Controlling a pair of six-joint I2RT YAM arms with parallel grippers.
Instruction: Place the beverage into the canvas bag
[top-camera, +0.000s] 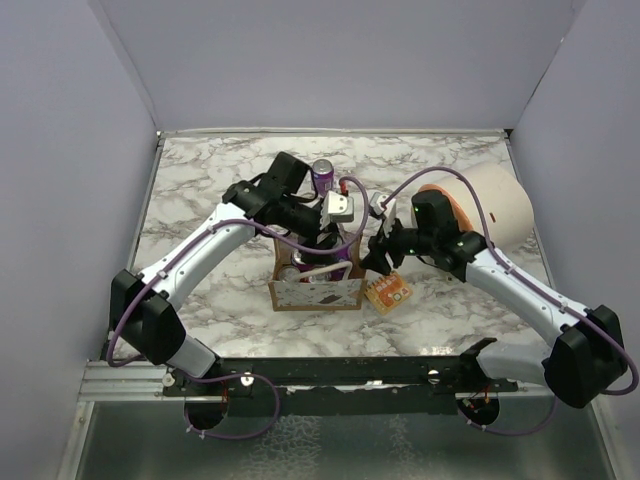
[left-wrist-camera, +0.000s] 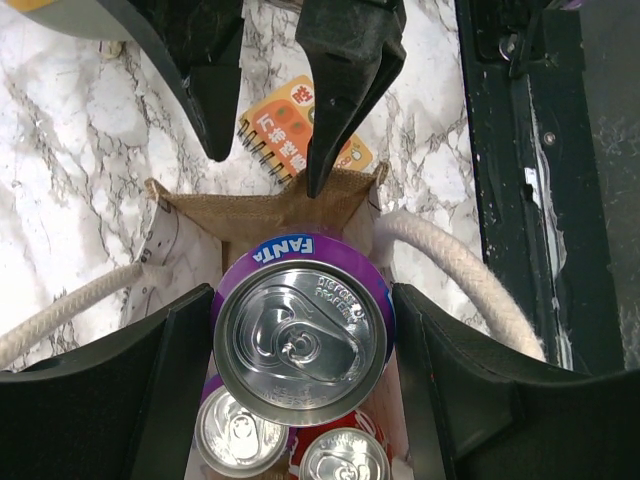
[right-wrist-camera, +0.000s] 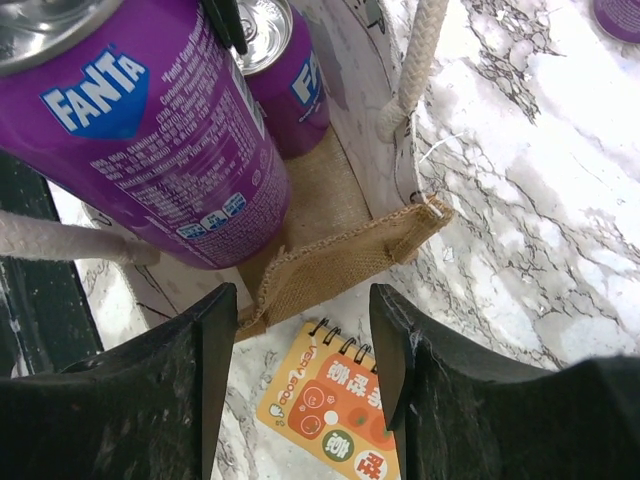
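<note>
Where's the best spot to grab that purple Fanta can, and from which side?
Probably the upper side wall, from above, pinched across its width, as the left gripper has it. The purple Fanta can stands upright and round, and the canvas bag and other cans crowd it lower down.

The left arm (top-camera: 200, 250) reaches over the canvas bag (top-camera: 315, 295), the left claw (left-wrist-camera: 300, 305) clamped around a purple Fanta can (right-wrist-camera: 130, 130). The right claw (right-wrist-camera: 303, 300) sits low at the bag's corner, jaws apart.

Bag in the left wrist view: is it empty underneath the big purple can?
No, a second purple can and a red can already stand inside the bag below the big purple can.
</note>
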